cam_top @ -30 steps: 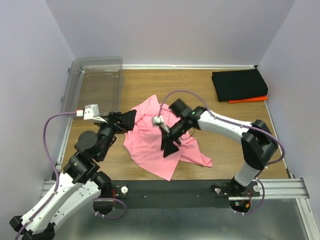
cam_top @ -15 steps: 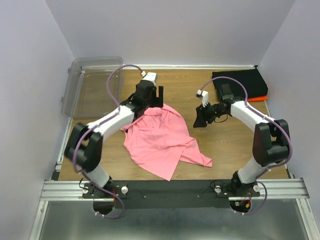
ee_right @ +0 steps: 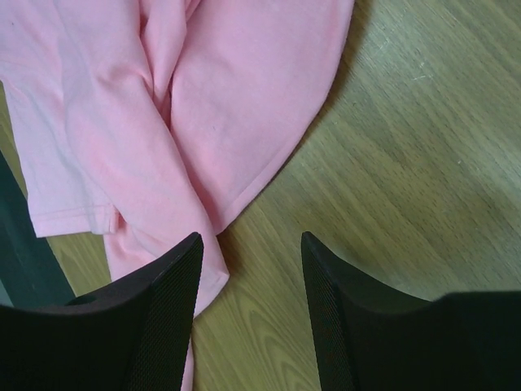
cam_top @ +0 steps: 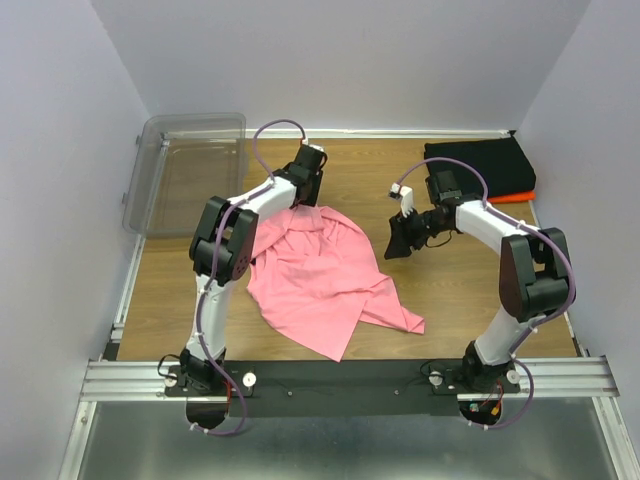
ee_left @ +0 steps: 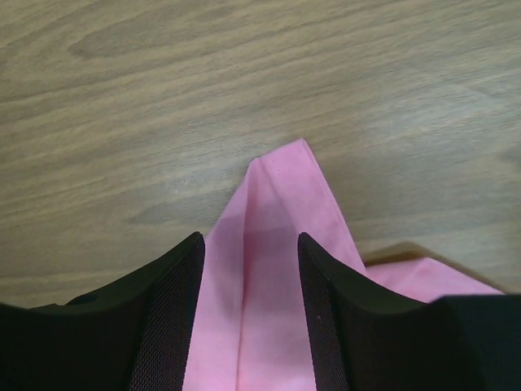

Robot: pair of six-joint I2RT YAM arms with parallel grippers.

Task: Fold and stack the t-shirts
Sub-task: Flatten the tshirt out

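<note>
Left gripper (ee_left: pixel 248 244): reaches to the far edge of the salmon-pink t-shirt (cam_top: pixel 320 275), jaws apart and straddling a pointed corner of cloth. The corner lies between the fingers, and I see no pinch on it.
Why there: looks like it is lining up on an edge to grab, so the shirt can be pulled out flat (my guess from the pose).
Right gripper (ee_right: pixel 251 244): jaws apart, nothing between them. It hangs over bare wood just beside the shirt's curved right-hand edge, not touching the cloth.
Why there: probably waiting for a matching hold on that side, since two holds would spread the shirt evenly.
Pink shirt, position: mid-table (cam_top: pixel 450 290), between the two arms, well apart from the other shirts.
Pink shirt, look: unfolded and crumpled, with loose ridges running down the middle. One lobe trails toward the near right, and a hemmed edge shows in the right wrist view. No neck label is visible from where I stand.
Black t-shirt (cam_top: pixel 478 168): folded into a rectangle in the far right corner.
Orange t-shirt (cam_top: pixel 505 198): under the black one, only a thin strip showing at its near edge (so the stack has begun).
Clear plastic bin (cam_top: pixel 190 120): far left corner, and I see nothing in it.
Task state: two shirts are folded and stacked. The pink one is not yet flattened, so it has to be spread before it can be folded.
Risk: thin cloth may slip out if the jaws close on too little of that corner.
</note>
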